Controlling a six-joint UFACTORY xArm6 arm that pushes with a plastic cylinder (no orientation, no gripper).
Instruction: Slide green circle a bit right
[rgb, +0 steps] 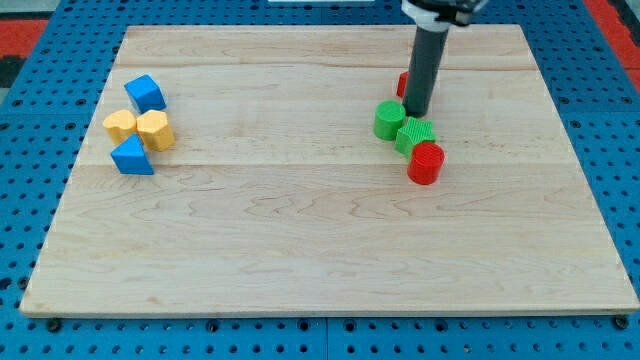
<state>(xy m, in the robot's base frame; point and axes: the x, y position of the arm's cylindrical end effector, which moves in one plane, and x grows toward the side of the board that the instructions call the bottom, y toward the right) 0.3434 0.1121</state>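
Observation:
The green circle (389, 119) sits at the view's right of the wooden board. A second green block (414, 135), ridged in outline, touches its lower right side. A red cylinder (426, 163) touches that block from below. My tip (415, 112) stands at the green circle's upper right edge, between it and a red block (402, 84) mostly hidden behind the rod.
At the view's left stands a cluster: a blue block (146, 93), a yellow block (120, 125), a yellow hexagon-like block (155, 130) and a blue triangle (132, 157). The wooden board (300, 240) lies on a blue pegboard.

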